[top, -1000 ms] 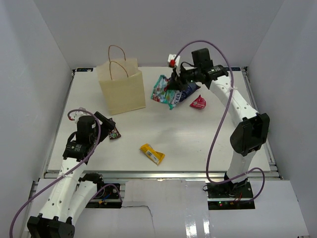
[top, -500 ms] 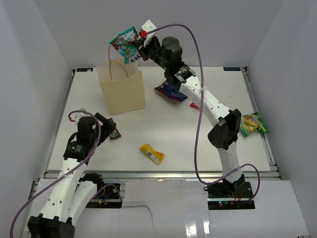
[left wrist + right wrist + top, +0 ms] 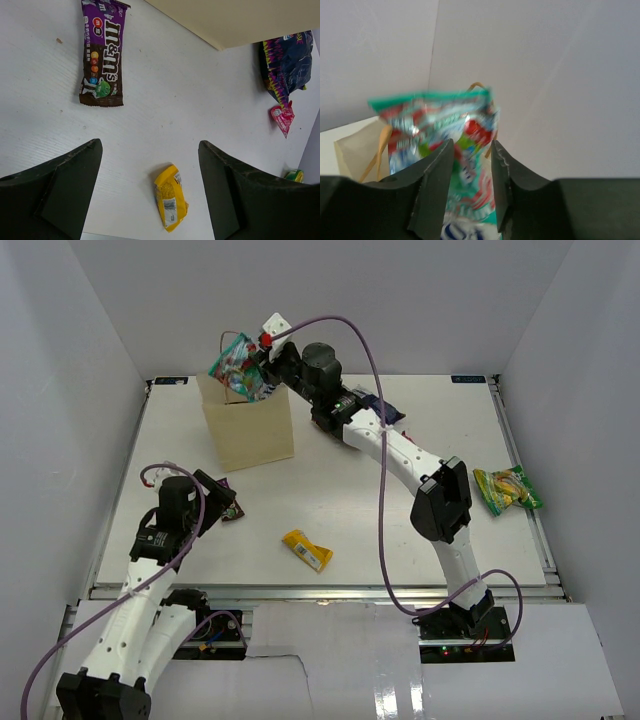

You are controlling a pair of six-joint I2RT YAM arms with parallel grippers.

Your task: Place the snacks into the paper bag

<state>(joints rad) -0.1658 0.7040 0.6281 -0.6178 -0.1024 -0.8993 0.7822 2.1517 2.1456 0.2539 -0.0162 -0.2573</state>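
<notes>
your right gripper (image 3: 262, 365): letting go of teal-green candy bag (image 3: 236, 368), upper left, above paper bag (image 3: 250, 435) mouth for drop | your left gripper (image 3: 149, 150): wide, empty, near dark purple bar (image 3: 102, 55)

Top external: high at the near edge, looking down over the whole table (image 3: 330, 490). Left wrist: close above the table, facing down; yellow bar (image 3: 171, 204) shared with the overhead view. Right wrist: close, facing the paper bag (image 3: 350, 147).
</notes>
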